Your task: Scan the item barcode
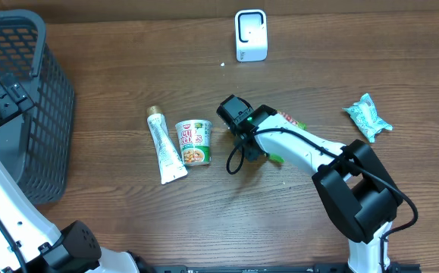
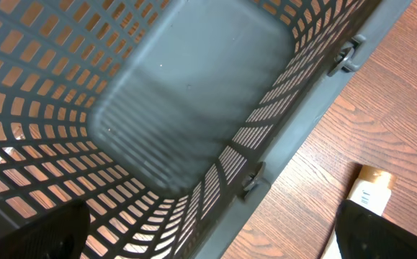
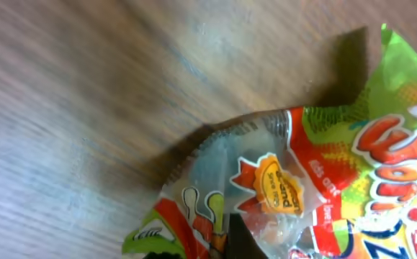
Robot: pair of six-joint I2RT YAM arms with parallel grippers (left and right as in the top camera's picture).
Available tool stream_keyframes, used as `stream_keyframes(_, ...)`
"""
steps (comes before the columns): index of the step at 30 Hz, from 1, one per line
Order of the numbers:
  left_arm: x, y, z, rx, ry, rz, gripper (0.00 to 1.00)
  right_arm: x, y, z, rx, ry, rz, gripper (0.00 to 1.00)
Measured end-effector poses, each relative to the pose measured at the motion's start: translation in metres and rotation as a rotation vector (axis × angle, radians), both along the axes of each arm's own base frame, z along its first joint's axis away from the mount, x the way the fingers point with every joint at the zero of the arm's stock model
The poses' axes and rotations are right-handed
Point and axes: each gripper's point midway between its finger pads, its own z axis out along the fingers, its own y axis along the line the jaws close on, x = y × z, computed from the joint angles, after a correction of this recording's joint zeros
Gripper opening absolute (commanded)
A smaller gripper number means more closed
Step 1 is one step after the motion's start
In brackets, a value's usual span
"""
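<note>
The right hand [image 1: 248, 144] has its fingers brought fully together. In the wrist view its dark fingertips [image 3: 230, 237] sit at 6 o'clock on the clear, crumpled edge of a green, red and orange plastic snack bag [image 3: 338, 180], which they appear to pinch. The left hand [image 1: 5, 95] is spread as wide as it goes and holds nothing. It hangs over a dark grey plastic mesh basket [image 1: 48, 114], with one dark fingertip in each lower corner of its own view [image 2: 208, 241].

From overhead most of the snack bag [image 1: 291, 121] is covered by the right arm, so only green and red scraps show on either side of it. The wrist view cuts the bag off at the right and bottom edges, its print is partly blurred, and no barcode can be made out.

The bag is held above the brown wooden surface [image 1: 128, 68], directly under the right hand and trailing off toward 3 o'clock. A white rounded box device [image 1: 250, 35] stands at 12 o'clock from the hand, well apart. At 9 o'clock, nearby, lie a green-labelled noodle cup [image 1: 194, 142] and a white tube with a gold cap [image 1: 166, 144]. A teal crinkled packet [image 1: 368, 117] rests far out at 3 o'clock.
</note>
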Motion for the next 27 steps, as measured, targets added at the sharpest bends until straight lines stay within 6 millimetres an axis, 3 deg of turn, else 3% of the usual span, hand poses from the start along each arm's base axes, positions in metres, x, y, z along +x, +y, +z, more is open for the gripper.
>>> stream_keyframes(4, 0.0, 0.0, 0.0, 0.0, 0.0, 0.0, 1.0, -0.013, 0.022, 0.038, 0.148, 0.101, -0.11, 0.04)
stream_keyframes(8, 0.0, 0.0, 0.0, 0.0, 0.0, 0.0, 1.0, -0.02, 0.074, 0.135, 0.597, 0.194, -0.144, 0.04)
stream_keyframes(9, 0.0, 0.0, 0.0, 0.0, 0.0, 0.0, 1.0, -0.023, 0.079, 0.16, 0.709, 0.231, -0.142, 0.04)
stream_keyframes(11, 0.0, 0.0, 0.0, 0.0, -0.001, 0.0, 1.0, -0.024, 0.079, 0.19, 0.877, 0.306, -0.156, 0.04)
stream_keyframes(12, 0.0, 0.0, 0.0, 0.0, -0.001, 0.0, 1.0, -0.021, 0.077, 0.195, 0.926, 0.329, -0.167, 0.04)
stream_keyframes(14, 0.0, 0.0, 0.0, 0.0, -0.001, 0.0, 1.0, -0.01, 0.066, 0.193, 1.02, 0.384, -0.229, 0.04)
stream_keyframes(16, 0.0, 0.0, 0.0, 0.0, 0.0, 0.0, 1.0, 0.0, 0.057, 0.171, 1.082, 0.439, -0.298, 0.04)
stream_keyframes(18, 0.0, 0.0, 0.0, 0.0, 0.0, 0.0, 1.0, 0.007, 0.054, 0.134, 1.162, 0.504, -0.362, 0.04)
stream_keyframes(22, 0.0, 0.0, 0.0, 0.0, 0.0, 0.0, 1.0, -0.011, 0.047, 0.082, 1.233, 0.627, -0.486, 0.04)
stream_keyframes(25, 0.0, 0.0, 0.0, 0.0, 0.0, 0.0, 1.0, -0.014, 0.039, 0.075, 1.254, 0.663, -0.543, 0.04)
stream_keyframes(27, 0.0, 0.0, 0.0, 0.0, 0.0, 0.0, 1.0, -0.003, 0.019, 0.069, 1.243, 0.629, -0.615, 0.07)
